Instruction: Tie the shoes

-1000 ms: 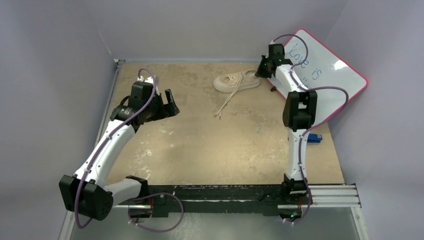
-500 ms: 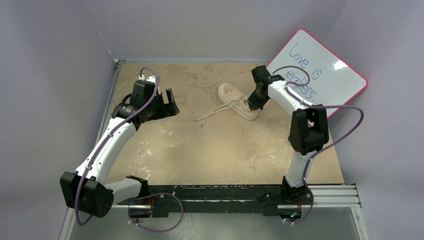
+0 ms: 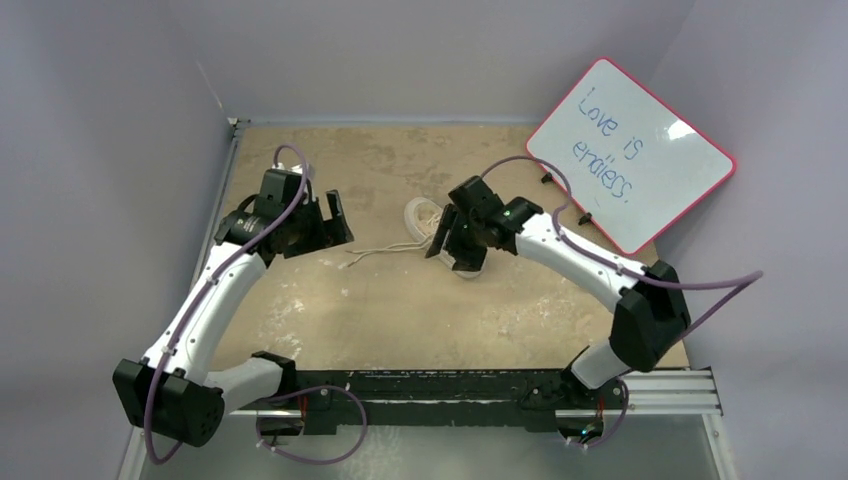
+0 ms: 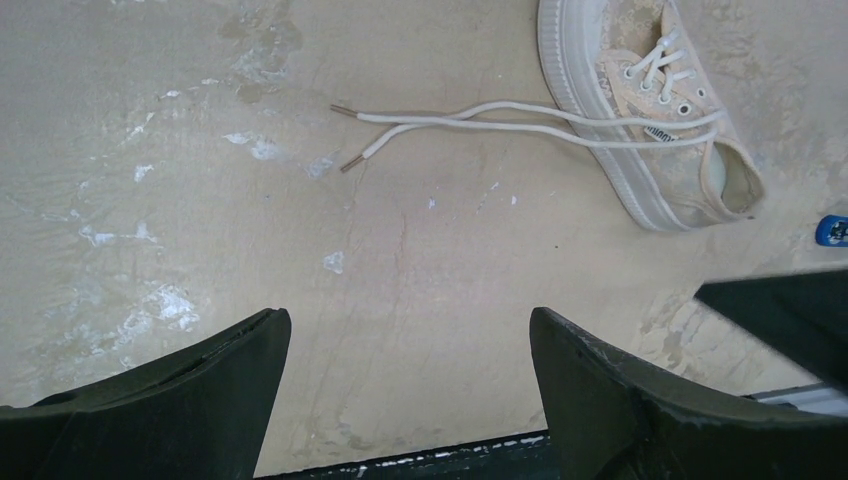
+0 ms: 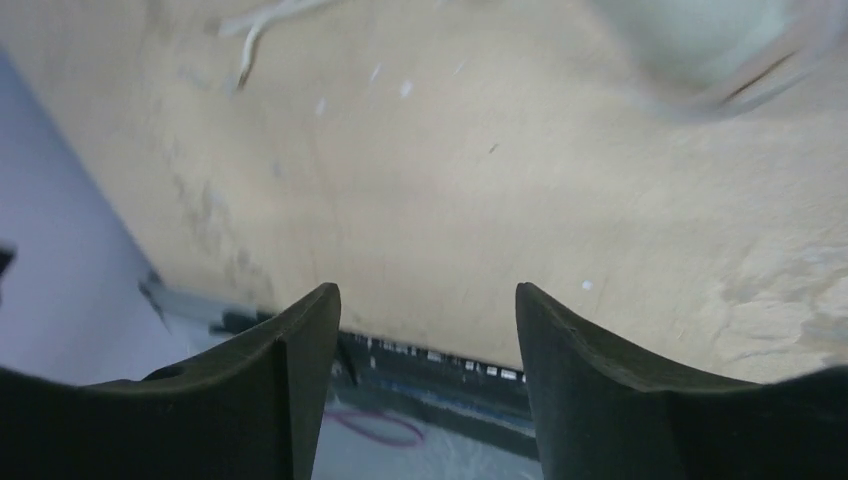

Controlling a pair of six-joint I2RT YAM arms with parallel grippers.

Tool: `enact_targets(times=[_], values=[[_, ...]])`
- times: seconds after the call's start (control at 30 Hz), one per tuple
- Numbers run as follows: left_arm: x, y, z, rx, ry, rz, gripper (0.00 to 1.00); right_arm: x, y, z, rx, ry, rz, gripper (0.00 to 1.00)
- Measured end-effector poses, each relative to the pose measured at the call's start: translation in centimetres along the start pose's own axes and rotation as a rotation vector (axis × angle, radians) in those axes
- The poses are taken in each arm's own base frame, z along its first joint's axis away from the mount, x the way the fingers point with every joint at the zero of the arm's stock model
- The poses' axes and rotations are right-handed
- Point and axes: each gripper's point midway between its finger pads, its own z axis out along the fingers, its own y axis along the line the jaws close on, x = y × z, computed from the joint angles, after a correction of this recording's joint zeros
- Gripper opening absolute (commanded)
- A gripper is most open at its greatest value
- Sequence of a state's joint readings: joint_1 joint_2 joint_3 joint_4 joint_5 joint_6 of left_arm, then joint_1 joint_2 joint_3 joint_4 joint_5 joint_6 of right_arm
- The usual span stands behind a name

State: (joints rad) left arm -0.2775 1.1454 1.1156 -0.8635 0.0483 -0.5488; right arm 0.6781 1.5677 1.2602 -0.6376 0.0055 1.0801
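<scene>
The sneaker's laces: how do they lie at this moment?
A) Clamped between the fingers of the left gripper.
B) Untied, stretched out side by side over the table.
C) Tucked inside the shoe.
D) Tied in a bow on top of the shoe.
B: in the left wrist view both laces run from the sneaker flat across the table, and their tips lie free on it.
</scene>
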Motion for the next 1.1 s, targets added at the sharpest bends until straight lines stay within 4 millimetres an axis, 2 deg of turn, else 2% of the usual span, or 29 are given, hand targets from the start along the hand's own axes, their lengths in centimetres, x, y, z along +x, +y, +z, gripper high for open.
enact_targets(times=[0.07, 0.17, 0.23, 0.33, 0.43, 0.57, 0.67, 0.83, 0.97, 1.03, 1.1], values=[[0.1, 0.0, -0.5, 0.006, -0.006, -0.008, 0.9, 2.3, 1.3, -1.5, -0.089, 0.046, -0.087, 0.82], [0.5, -0.2, -1.1, 0.02, -0.001, -0.02, 0.9, 3.5, 0.9, -4.0, -0.187, 0.072, -0.201, 0.86], [0.7, -0.5, -1.3, 0.035, 0.01, -0.035, 0.9, 2.5, -0.2, -5.5, -0.245, 0.071, -0.253, 0.88], [1.4, -1.1, -1.0, 0.068, 0.042, -0.057, 0.9, -1.9, -2.1, -6.4, -0.297, 0.014, -0.271, 0.9], [2.1, -1.7, -0.3, 0.094, 0.09, -0.088, 0.9, -5.7, -4.2, -5.3, -0.272, -0.006, -0.3, 0.89], [2.7, -2.4, 0.8, 0.12, 0.142, -0.129, 0.93, -6.8, -4.5, -1.4, -0.268, 0.077, -0.372, 0.89], [3.0, -2.7, 1.6, 0.129, 0.171, -0.15, 0.94, -6.5, -4.7, 1.7, -0.285, 0.148, -0.38, 0.85], [3.6, -2.2, 3.1, 0.095, 0.217, -0.153, 0.94, -6.0, -4.6, 4.8, -0.344, 0.193, -0.38, 0.81], [3.9, -1.1, 4.5, 0.036, 0.239, -0.134, 0.93, -5.0, -4.4, 4.4, -0.391, 0.19, -0.377, 0.81], [4.1, -0.5, 5.4, 0.002, 0.25, -0.126, 0.92, -3.3, -4.1, 4.0, -0.418, 0.213, -0.379, 0.82], [4.2, -0.1, 6.2, -0.022, 0.26, -0.123, 0.9, -0.7, -3.6, 3.0, -0.454, 0.258, -0.377, 0.81]])
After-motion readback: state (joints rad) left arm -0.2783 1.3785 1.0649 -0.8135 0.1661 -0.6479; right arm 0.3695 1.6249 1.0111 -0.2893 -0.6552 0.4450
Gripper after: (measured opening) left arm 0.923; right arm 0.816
